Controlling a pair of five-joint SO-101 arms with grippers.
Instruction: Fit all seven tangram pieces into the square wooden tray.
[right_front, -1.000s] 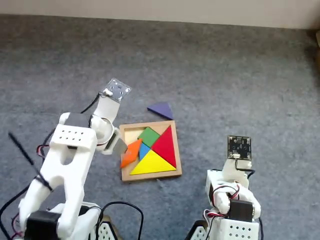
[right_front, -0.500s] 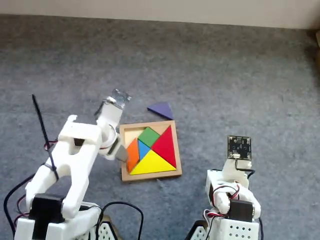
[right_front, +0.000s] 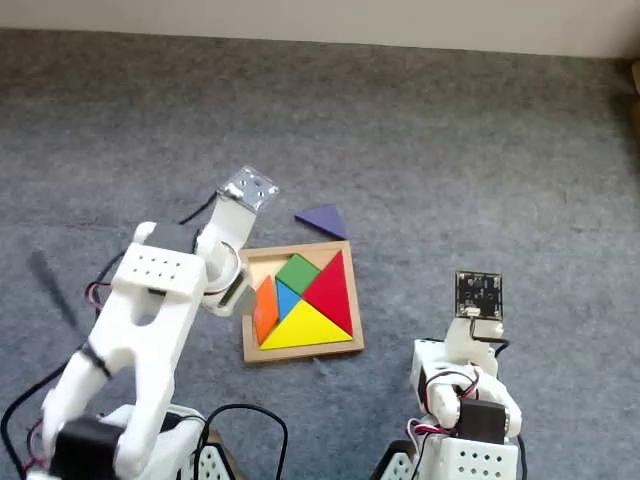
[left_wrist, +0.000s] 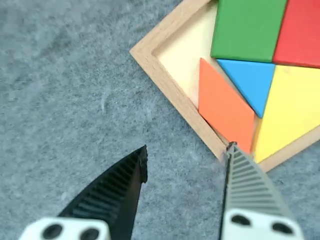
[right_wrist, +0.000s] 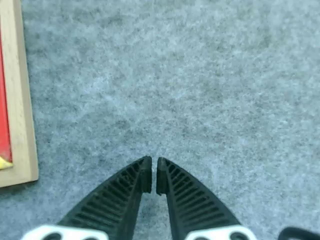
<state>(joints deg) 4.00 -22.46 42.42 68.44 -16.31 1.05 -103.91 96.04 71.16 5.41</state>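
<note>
The square wooden tray lies mid-table and holds a green square, a red triangle, a yellow triangle, a small blue triangle and an orange parallelogram along its left rim. Its top-left corner is bare wood. A purple triangle lies on the carpet just beyond the tray. My left gripper is open and empty, just outside the tray's rim beside the orange parallelogram. My right gripper is shut over bare carpet, right of the tray's rim.
Grey carpet covers the table all round the tray. The left arm leans over the tray's left side; the right arm is folded at the front right. Open carpet stretches behind and to the right.
The orange parallelogram, which lay tilted across the tray's left rim, now sits inside the tray against that rim. My left arm shifted slightly; the right arm kept still.
</note>
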